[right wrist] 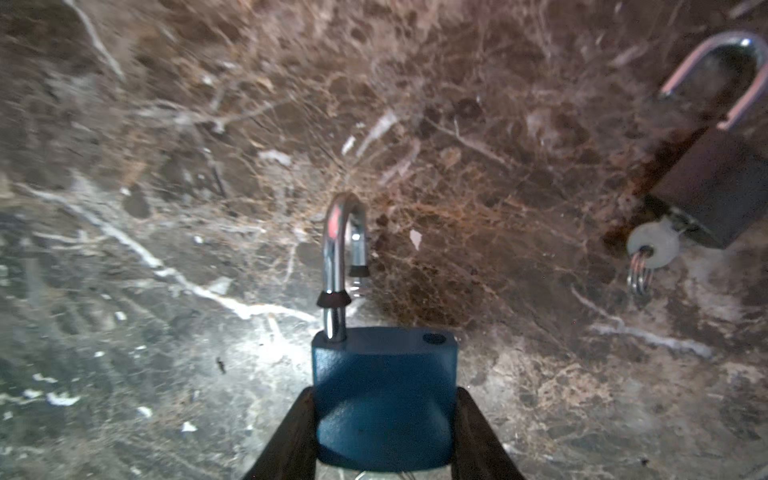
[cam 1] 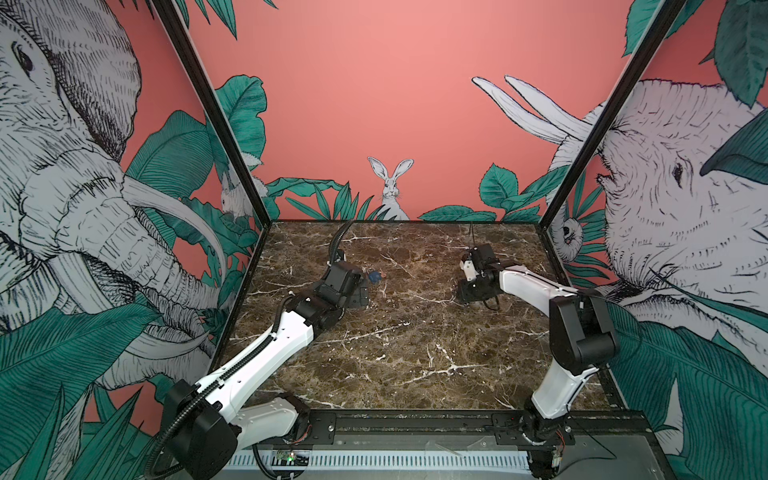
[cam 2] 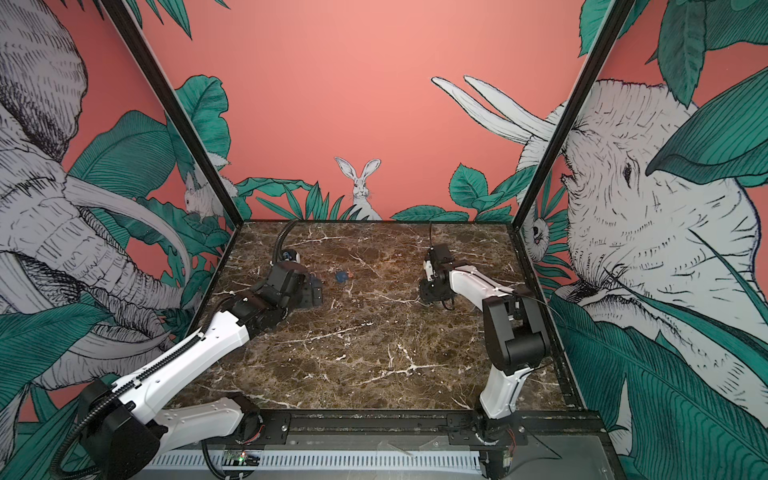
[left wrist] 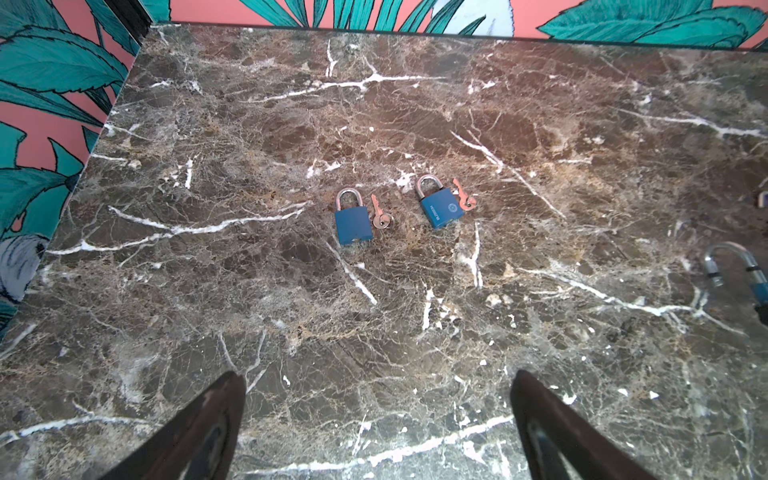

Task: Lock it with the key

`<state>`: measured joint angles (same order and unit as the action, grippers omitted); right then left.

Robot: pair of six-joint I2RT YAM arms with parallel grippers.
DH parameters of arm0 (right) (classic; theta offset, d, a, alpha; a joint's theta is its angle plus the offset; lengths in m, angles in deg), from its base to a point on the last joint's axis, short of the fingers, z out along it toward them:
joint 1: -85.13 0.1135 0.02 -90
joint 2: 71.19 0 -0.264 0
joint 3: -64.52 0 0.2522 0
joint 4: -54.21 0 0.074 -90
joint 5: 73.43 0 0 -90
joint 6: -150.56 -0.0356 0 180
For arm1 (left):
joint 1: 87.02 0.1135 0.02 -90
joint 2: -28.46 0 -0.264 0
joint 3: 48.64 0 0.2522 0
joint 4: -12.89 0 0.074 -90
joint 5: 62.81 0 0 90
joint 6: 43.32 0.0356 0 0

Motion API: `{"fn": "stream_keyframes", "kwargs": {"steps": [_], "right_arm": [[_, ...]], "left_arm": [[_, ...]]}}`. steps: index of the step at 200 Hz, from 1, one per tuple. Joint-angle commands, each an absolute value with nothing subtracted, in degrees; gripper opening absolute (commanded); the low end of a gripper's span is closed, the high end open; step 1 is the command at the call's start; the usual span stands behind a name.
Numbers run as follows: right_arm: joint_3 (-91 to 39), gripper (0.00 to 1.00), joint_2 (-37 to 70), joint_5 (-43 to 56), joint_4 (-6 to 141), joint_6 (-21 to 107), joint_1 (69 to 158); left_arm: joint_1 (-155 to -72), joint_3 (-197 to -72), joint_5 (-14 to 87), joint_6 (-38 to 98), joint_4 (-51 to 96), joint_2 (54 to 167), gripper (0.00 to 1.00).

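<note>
Clamping blue padlock [right wrist: 384, 374], right end effector [right wrist: 385, 395]

On the brown veined marble tabletop [left wrist: 208, 291], two small blue metal padlocks lie side by side, near but apart: the plain-faced padlock [left wrist: 352, 226] and the lettered padlock [left wrist: 442, 208]. Each has a small flat metal key just beside it, on the same side — the first key [left wrist: 380, 216] and the second key [left wrist: 465, 197]. In both top views this group sits left of centre, toward the back of the tabletop. Right of centre, the black right gripper [right wrist: 384, 392] has a larger blue open-shackle padlock [right wrist: 384, 365] between its fingers. A dark padlock [right wrist: 715, 195] lies apart from it on the tabletop.
</note>
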<state>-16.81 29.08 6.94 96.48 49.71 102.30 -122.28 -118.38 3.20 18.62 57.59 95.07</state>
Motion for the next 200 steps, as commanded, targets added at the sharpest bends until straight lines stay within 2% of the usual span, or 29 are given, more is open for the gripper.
{"fn": "stream_keyframes", "kwargs": {"steps": [1, 47, 81, 151, 200], "right_arm": [[-16.1, 0.22, 25.1, 3.0, 93.4, 48.6, 102.3], [-14.1, 0.22, 21.1, -3.8, 93.2, 46.4, 102.3], [-13.5, 0.22, 18.0, -7.2, 93.7, 45.1, 102.9], [-13.1, 0.21, 12.4, -8.7, 95.8, 45.6, 108.3], [-10.5, 0.21, 9.5, -8.5, 93.7, 43.4, 111.6]], "left_arm": [[-122.2, -120.2, 3.8, 18.4, 59.5, 93.5, 0.99], [-122.2, -125.5, 4.1, 19.5, 62.1, 95.8, 0.99], [-122.2, -129.8, 8.8, 20.5, 62.6, 99.0, 0.99], [-122.2, -133.8, 21.2, 20.8, 57.8, 108.8, 0.99], [-122.2, -134.5, 27.4, 21.5, 51.9, 111.6, 0.99]]}}
